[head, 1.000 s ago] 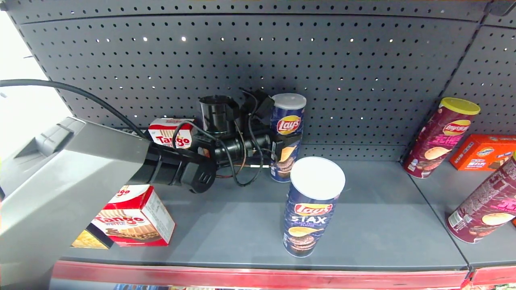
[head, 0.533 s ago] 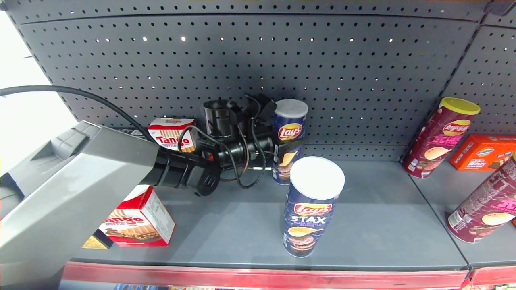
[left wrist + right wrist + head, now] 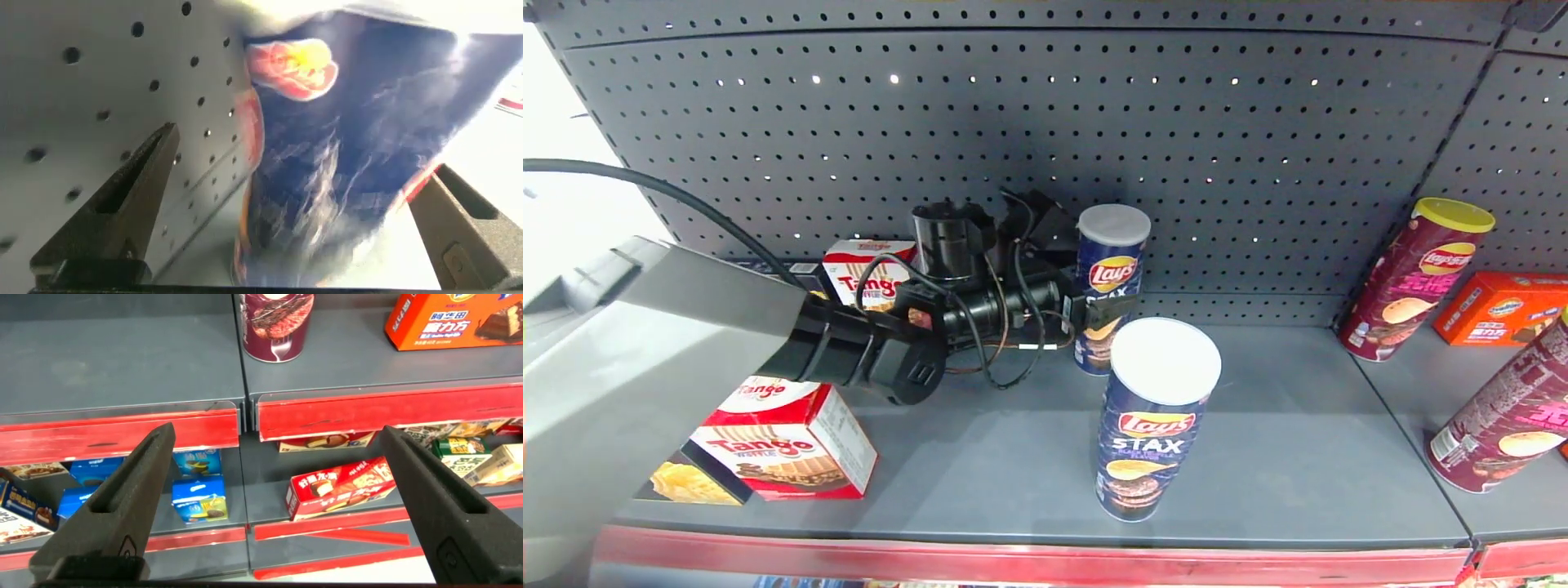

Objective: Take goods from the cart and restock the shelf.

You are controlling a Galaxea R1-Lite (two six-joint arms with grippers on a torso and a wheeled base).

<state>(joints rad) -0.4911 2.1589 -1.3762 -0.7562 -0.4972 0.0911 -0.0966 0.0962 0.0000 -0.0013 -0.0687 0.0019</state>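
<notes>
Cardboard, tall and narrow, the front crisp tube (image 3: 1158,416) stands upright near the front edge of the shelf (image 3: 1282,457), its white lid on. Left of the front tube, a red wafer box (image 3: 784,445) sits at the same edge. Just behind the front tube, slightly to its left, is the rear crisp tube (image 3: 1112,269). It is upright on the shelf and close to the pegboard (image 3: 1258,163). The left gripper (image 3: 304,155) brackets it at mid-height, jaws spread and gripping nothing, with a plain gap on one side. Farther left of the front tube, a second wafer box (image 3: 866,273) rests against the pegboard. Well to the right, maroon tubes (image 3: 1417,278) stand upright.

The tube is probably light and stiff-walled but crushable. Its glossy skin may slip, and its height makes it easy to tip. The mid-body, below the lid, looks the safest hold, with only a moderate squeeze. The right gripper (image 3: 278,433) hangs before lower shelves, jaws apart and empty.
</notes>
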